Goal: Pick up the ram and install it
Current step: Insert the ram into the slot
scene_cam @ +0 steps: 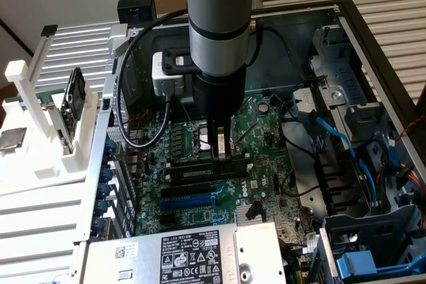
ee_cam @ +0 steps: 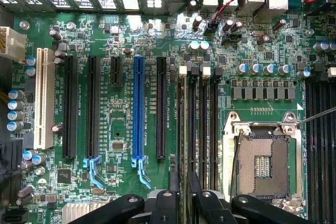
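On the motherboard (ee_cam: 122,109), the gripper (ee_cam: 184,184) straddles the ram (ee_cam: 184,124) with fingers narrowly parted, black slots (ee_cam: 202,124) crowding one side.

Green motherboard (ee_cam: 121,103) bearing blue slot (ee_cam: 138,108)

Bright, even light, soft shadows

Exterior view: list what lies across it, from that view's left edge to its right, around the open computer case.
White plastic rack → black cable loop → gripper over the motherboard → blue cable → red wire
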Controlling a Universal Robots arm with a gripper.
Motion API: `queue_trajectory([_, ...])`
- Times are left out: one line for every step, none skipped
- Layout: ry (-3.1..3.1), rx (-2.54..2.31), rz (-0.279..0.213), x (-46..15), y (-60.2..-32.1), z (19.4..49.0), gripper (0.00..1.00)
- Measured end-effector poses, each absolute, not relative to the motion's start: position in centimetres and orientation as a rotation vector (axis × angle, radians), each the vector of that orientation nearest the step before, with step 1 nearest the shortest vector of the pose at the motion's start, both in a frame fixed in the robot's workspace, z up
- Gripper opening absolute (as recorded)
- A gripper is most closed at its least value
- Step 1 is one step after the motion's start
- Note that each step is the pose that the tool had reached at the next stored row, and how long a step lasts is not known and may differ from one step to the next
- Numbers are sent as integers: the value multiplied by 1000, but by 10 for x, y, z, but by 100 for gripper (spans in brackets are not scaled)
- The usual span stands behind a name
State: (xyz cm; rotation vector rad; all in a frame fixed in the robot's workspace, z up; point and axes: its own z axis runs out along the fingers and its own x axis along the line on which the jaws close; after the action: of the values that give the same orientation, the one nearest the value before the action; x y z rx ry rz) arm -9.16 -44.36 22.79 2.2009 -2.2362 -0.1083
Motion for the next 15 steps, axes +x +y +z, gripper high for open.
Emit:
queue_trajectory([-2236, 2201, -108, -92, -444, 228, 21])
queue_trajectory([-2236, 2201, -108, -92, -444, 228, 21])
queue_trajectory([-2236, 2201, -108, -92, -444, 228, 21])
queue_trajectory([-2236, 2201, -108, -92, -444, 228, 21])
queue_trajectory([-2236, 2201, -108, -92, -444, 229, 21])
queue_trajectory([-2236, 2201, -108, -92, -444, 229, 21])
queue_trajectory([-2236, 2201, -108, -92, -444, 229, 21])
queue_trajectory([-2236, 2201, -108, -92, -444, 230, 21])
queue_trajectory([-2236, 2201, -108, -92, -444, 230, 21])
queue_trajectory([-2236, 2201, -108, -92, -444, 231, 21])
queue_trajectory([-2236, 2201, -108, -92, -444, 231, 21])
queue_trajectory([-2236, 2201, -108, -92, -444, 232, 21])
queue_trajectory([-2236, 2201, -108, -92, -444, 233, 21])
queue_trajectory([-2236, 2201, -108, -92, -444, 234, 21])
queue_trajectory([-2236, 2201, -108, -92, -444, 236, 21])
